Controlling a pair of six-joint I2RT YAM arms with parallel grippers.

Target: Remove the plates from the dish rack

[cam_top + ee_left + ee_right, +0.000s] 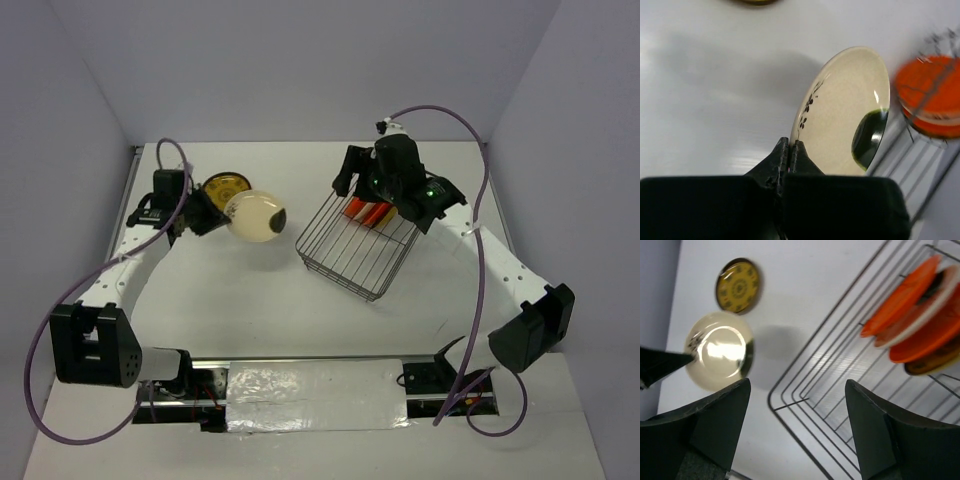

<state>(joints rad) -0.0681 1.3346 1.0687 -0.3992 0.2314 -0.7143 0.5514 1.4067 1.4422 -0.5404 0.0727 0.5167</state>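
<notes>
Blurred orange plates [930,95]; left claw [790,147] pinches cream plate [840,110] rim.

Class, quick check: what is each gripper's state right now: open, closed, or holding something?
Left gripper: closed, fingers pinching the rim of the cream plate.
Right gripper: open, holding nothing, over the dish rack.

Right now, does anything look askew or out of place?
The dish rack sits skewed to the table edges, and the orange plates in it lean bunched at one end. Nothing spilled or broken.
</notes>
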